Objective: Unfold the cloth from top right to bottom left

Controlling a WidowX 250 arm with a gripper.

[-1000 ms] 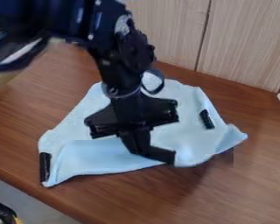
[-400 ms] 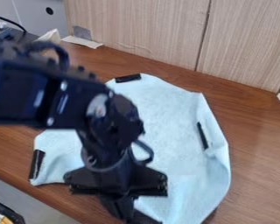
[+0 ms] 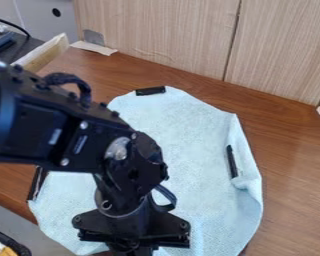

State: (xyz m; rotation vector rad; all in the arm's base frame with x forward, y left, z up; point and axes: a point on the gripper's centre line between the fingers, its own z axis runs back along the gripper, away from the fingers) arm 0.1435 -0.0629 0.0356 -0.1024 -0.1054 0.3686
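Well, down in the near corner on our left we see a dark thing with a bit of yellow (image 3: 8,243), and we can't tell what it is. It is by the grey part (image 3: 12,217) past the table's near edge. The black gripper (image 3: 132,231) hangs down low, left of the middle, over the near part of the light blue cloth (image 3: 196,125). We can't tell if its tips are apart or together, or if they pinch the cloth.

The cloth lies mostly spread out on the brown wood table (image 3: 293,185), and its near left side comes to the table's edge. On our right, its side is bent over in a long, bumpy fold. We see one black strip (image 3: 36,183) at its left side, one (image 3: 231,161) near the fold, and one (image 3: 150,91) at its far edge. The robot arm (image 3: 69,135) comes in from our left and covers some of the cloth.

Farther back on our left is a pale block (image 3: 46,52). Last, we see a pale strip (image 3: 94,48) by the light wood boards (image 3: 166,32) behind the table.
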